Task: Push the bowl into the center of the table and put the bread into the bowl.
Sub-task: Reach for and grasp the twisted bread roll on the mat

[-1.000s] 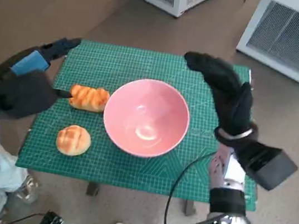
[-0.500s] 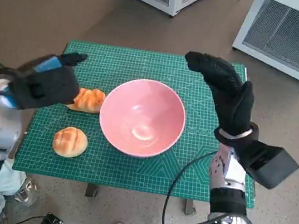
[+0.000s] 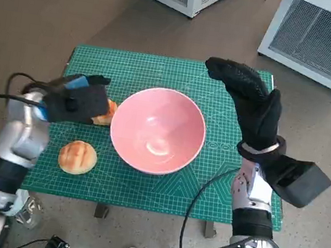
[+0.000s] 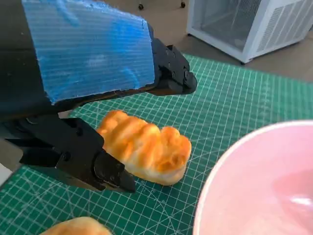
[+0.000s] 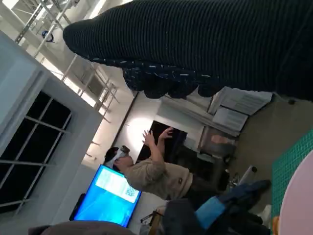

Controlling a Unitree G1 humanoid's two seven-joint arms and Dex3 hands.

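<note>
Pink bowl (image 3: 158,129) sits mid-worktop (image 3: 161,70), we judge, still without bread. Our left robot hand (image 3: 78,101) spreads over the long loaf (image 4: 144,147), grasping nothing; our right robot hand (image 3: 249,105) hangs spread, holding nothing

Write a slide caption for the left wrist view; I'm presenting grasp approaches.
Left hand open around the long bread roll, beside the pink bowl.
</note>
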